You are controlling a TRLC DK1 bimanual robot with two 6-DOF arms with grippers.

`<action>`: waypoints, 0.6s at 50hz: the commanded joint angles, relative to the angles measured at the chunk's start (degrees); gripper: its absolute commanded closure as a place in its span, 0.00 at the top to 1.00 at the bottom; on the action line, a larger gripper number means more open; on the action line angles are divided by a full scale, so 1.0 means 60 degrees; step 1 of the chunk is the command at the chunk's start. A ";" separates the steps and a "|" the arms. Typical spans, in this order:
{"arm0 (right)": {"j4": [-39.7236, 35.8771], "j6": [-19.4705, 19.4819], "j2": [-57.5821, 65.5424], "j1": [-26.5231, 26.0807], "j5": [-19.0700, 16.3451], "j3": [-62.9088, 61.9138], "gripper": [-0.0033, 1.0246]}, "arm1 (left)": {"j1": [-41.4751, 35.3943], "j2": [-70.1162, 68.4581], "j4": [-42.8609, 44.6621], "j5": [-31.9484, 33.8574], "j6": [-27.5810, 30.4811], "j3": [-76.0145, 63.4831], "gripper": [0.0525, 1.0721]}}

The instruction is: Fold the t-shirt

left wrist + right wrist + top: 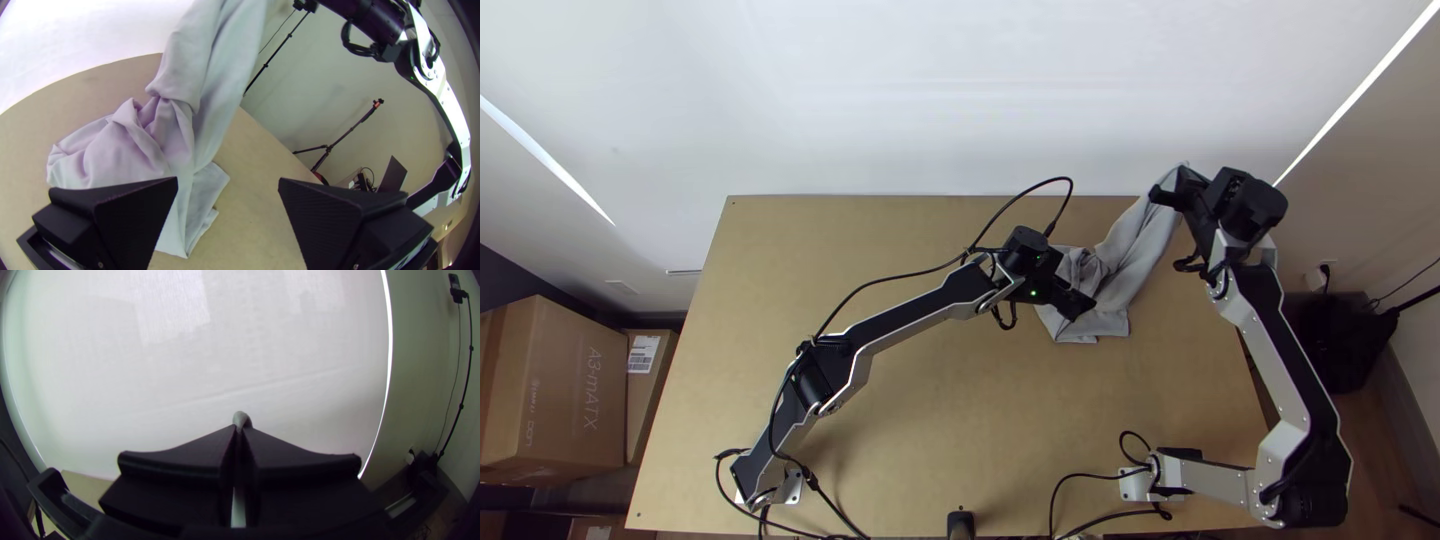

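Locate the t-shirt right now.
Top view, far right of the table: the grey t-shirt hangs from the right gripper, its lower part bunched near the left gripper.

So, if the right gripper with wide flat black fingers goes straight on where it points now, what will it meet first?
The right gripper would most likely meet the large white panel behind the light wooden table first; the depth is unclear.

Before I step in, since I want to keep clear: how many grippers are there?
2. The left gripper is open over the lower, bunched part of the t-shirt; the right gripper is shut on its raised end.
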 commanded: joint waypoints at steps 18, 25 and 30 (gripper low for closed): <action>0.0182 0.0272 0.0792 0.0594 0.0232 0.1105 0.02 | -0.0499 0.0963 -0.0322 0.1219 -0.0123 0.0484 0.96; 0.0182 0.0272 0.0821 0.0594 0.0232 0.1207 0.02 | -0.0470 0.1607 -0.0498 0.0736 0.0185 0.0967 0.96; 0.0182 0.0272 0.0792 0.0580 0.0246 0.1207 0.02 | -0.0484 0.2061 -0.0484 -0.0099 0.0683 0.1290 0.96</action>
